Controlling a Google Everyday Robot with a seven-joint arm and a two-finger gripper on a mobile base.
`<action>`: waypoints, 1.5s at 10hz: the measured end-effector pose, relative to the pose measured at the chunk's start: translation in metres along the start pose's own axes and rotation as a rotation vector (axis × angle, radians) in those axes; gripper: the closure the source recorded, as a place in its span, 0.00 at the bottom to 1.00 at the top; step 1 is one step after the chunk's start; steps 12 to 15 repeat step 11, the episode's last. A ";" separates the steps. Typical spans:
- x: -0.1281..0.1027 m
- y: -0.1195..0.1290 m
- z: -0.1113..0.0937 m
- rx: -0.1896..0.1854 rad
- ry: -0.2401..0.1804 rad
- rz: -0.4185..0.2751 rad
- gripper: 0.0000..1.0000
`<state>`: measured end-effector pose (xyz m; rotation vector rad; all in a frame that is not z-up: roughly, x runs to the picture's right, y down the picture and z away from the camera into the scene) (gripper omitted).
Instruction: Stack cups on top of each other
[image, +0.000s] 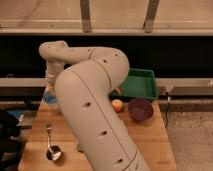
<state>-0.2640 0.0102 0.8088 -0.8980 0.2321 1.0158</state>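
Note:
My arm fills the middle of the camera view and bends down at the table's back left corner. The gripper (51, 98) is at that end, well above the wooden table (150, 146), mostly hidden by the arm. A light blue cup (47, 93) shows right at the gripper. A pale rounded shape (54, 106) sits just under it; I cannot tell whether it is the cream-white cup or part of the gripper. Whether the blue cup is held or resting cannot be told.
A long-handled metal measuring cup (52, 152) lies at the front left. A purple bowl (141, 109) and a small orange ball (117, 105) sit at the right, in front of a green tray (137, 84). Dark objects (7, 132) stand beyond the table's left edge.

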 end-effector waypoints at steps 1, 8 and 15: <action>0.000 0.000 -0.001 -0.001 -0.001 -0.001 0.26; 0.011 -0.014 -0.055 -0.002 -0.147 0.033 0.26; 0.024 -0.028 -0.095 0.020 -0.268 0.079 0.26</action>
